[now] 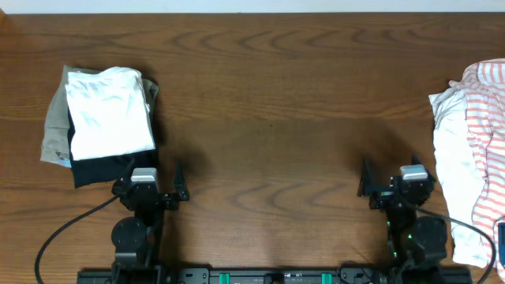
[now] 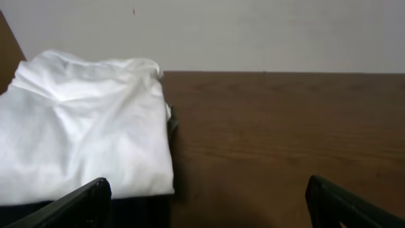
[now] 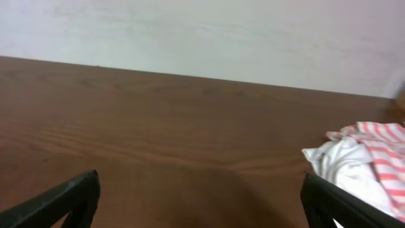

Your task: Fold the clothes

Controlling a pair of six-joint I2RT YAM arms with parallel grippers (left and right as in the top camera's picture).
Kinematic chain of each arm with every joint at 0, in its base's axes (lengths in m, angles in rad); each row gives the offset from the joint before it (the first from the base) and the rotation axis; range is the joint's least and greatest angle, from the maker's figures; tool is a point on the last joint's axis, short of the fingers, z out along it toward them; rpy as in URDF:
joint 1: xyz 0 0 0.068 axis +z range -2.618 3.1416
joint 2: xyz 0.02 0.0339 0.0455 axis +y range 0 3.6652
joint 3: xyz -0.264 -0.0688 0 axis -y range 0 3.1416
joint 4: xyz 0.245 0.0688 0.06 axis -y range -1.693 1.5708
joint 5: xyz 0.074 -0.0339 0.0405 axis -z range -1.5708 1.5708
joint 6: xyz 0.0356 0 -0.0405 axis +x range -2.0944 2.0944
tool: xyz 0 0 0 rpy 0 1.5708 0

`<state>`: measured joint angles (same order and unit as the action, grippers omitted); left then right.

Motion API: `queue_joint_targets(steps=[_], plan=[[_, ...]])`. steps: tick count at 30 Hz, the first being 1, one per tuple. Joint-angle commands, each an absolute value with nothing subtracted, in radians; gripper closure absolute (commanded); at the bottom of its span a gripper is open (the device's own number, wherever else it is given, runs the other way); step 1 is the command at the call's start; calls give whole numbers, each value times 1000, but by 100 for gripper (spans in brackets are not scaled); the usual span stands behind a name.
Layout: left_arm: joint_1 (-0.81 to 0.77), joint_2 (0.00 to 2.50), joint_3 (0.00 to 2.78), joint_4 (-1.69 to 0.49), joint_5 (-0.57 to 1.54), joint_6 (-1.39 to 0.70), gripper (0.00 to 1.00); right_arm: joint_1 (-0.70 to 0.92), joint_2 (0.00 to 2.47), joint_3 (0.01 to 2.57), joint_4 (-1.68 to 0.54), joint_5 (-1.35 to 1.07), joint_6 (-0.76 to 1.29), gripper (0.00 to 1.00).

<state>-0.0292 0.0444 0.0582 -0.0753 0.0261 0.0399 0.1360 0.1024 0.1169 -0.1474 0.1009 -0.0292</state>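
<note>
Two end effectors sit raised at the near edge of the desk point(image 1: 268, 95), w/ a wide stretch of bare wood between them and open wood running up to the far edge.

Left end effector point(image 1: 150, 185) is spread wide. Nothing is between the fingers, and afaict it isn't touching any cloth. Right end effector point(image 1: 398, 185) is the same deal: wide apart and empty. Its fingers point(image 3: 63, 202) only show as dark corners at the bottom of the right wrist view.

Just ahead of the left one, a bit to its left, is the folded stack. White shirt point(image 1: 106, 110) is on top, and a black garment point(image 1: 99, 170) under it pokes out on the near side. A beige piece point(image 1: 54, 126) sticks out on the left. The black layer's near edge ends just beside the left end effector. Desk to the right of the stack is open.

Unfolded pile point(image 1: 473, 158) is crumpled white fabric plus a red/white striped piece. It sits at the right edge of the desk and runs out of the overhead view. It's to the right of the right end effector and reaches farther ahead, close but apart. Pale wall point(image 3: 202, 31) stands behind the desk's far edge.
</note>
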Motion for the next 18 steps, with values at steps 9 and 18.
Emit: queue_joint_targets(steps=[9,18], plan=[[-34,527,443,-231,15,20,2,-2,702,597,-354,120,3,1],[-34,886,731,-387,165,-21,2,-155,1222,1043,-651,-44,7,1]])
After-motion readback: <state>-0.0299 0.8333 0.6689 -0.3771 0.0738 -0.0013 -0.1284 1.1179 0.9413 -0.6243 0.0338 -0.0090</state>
